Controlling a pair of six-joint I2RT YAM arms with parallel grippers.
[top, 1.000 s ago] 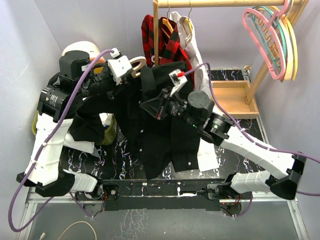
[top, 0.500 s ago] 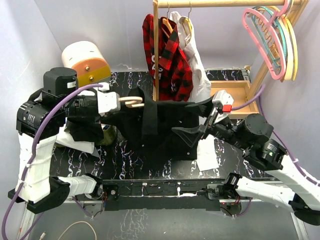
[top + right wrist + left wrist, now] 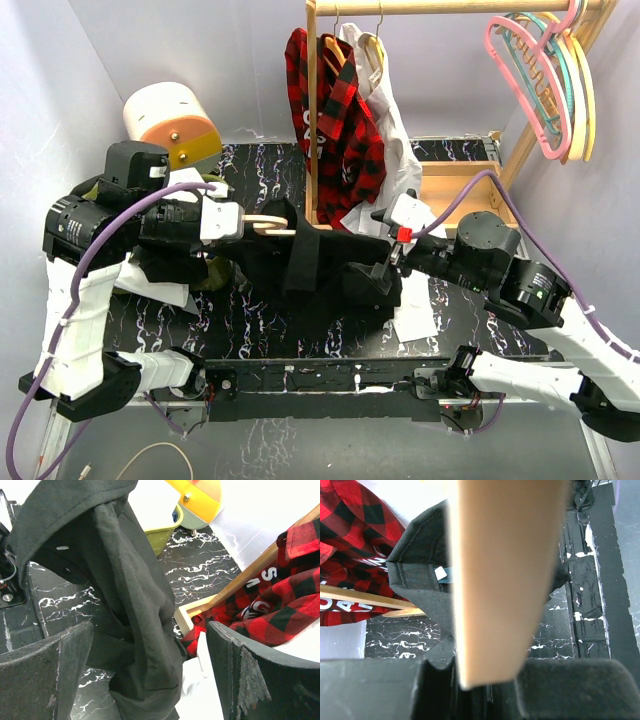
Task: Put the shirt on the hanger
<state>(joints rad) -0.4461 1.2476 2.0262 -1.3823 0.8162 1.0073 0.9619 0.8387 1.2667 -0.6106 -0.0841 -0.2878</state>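
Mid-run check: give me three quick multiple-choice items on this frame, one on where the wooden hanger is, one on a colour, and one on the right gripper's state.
1. Where is the wooden hanger?
A) lying on the table
B) in the left gripper
C) in the wooden tray

2. What colour is the garment hanging beside the white shirt on the rail?
A) plain blue
B) red-and-black plaid
C) plain green

3. The right gripper is:
A) shut on the hanger's hook
B) shut on a sleeve
C) open

Answers:
1. B, since the left wrist view shows the pale wood clamped at the gripper.
2. B, since red and black checks show in both the top and wrist views.
3. C, since its fingers stand wide apart with the black shirt hanging in the gap.
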